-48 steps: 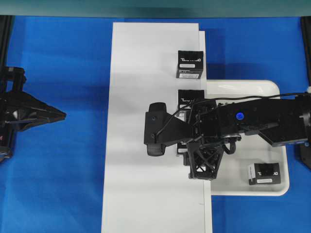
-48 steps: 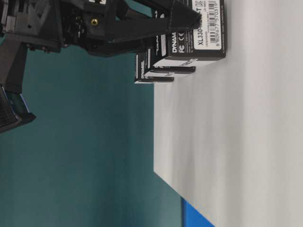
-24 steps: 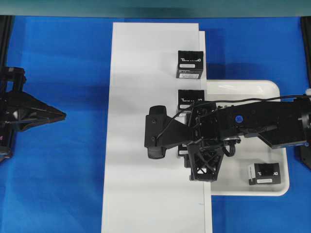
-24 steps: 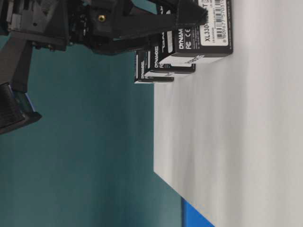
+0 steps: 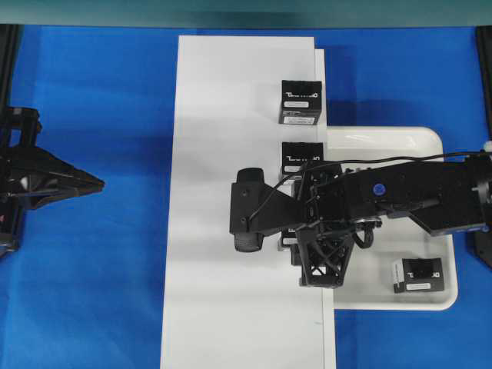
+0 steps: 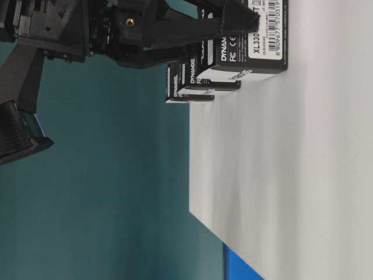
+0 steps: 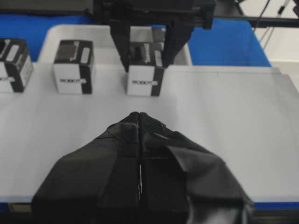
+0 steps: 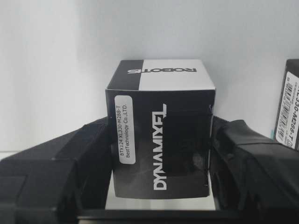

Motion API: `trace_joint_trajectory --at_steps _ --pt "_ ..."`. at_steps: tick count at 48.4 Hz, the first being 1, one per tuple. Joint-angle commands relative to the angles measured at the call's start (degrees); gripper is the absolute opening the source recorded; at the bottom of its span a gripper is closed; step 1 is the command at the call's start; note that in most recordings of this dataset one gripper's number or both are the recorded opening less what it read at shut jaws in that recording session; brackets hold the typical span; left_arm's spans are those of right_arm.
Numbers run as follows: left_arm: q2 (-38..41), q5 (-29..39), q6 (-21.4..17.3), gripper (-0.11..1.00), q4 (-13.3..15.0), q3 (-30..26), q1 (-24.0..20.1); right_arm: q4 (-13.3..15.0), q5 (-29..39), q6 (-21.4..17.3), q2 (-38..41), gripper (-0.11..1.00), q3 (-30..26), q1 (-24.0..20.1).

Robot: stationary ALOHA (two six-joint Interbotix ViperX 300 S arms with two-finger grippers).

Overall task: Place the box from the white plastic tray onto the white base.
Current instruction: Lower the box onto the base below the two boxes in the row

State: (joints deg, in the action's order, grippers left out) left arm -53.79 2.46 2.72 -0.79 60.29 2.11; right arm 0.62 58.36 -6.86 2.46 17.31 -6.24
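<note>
A small black box (image 8: 161, 140) with white lettering and a label strip sits between the fingers of my right gripper (image 8: 163, 126), which is shut on its two sides. The box is low over the right edge of the white base (image 5: 231, 154); I cannot tell whether it touches. From overhead the arm covers most of it, at my right gripper (image 5: 296, 240). The left wrist view shows the box (image 7: 142, 70) clamped from above. The white plastic tray (image 5: 430, 142) lies right of the base. My left gripper (image 5: 96, 183) is shut and empty, far left over the blue cloth.
Two like boxes (image 5: 300, 102) (image 5: 301, 157) stand along the base's right edge, behind the held one. Another black box (image 5: 417, 274) with a white side panel lies in the tray's near right corner. Blue cloth (image 5: 115, 292) surrounds the base.
My right gripper has held the box nearly still over the base. The left arm has not moved.
</note>
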Motion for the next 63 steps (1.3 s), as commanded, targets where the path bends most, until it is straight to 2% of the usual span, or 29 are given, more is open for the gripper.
trace_joint_trajectory --at_steps 1,35,37,42,45,63 --pt "0.3 -0.2 0.2 -0.07 -0.1 -1.4 0.0 0.1 -0.3 0.1 0.8 0.58 0.4 -0.2" --pt "0.3 -0.2 0.2 -0.07 -0.1 -1.5 0.1 0.2 -0.5 0.0 0.5 0.58 0.9 0.7" --pt "0.3 -0.3 0.2 -0.07 -0.1 -1.4 0.1 0.2 -0.5 -0.1 0.5 0.64 1.1 1.0" --pt "0.3 -0.3 0.2 -0.07 -0.1 -1.4 0.1 0.2 -0.6 0.2 0.4 0.9 1.2 1.1" --pt "0.3 -0.3 0.2 -0.07 -0.1 -1.5 0.1 0.2 -0.9 0.2 0.4 0.97 1.2 1.2" --pt "0.5 -0.2 0.2 -0.07 -0.1 -1.1 0.1 0.1 -4.7 -0.1 -1.8 0.97 1.2 1.1"
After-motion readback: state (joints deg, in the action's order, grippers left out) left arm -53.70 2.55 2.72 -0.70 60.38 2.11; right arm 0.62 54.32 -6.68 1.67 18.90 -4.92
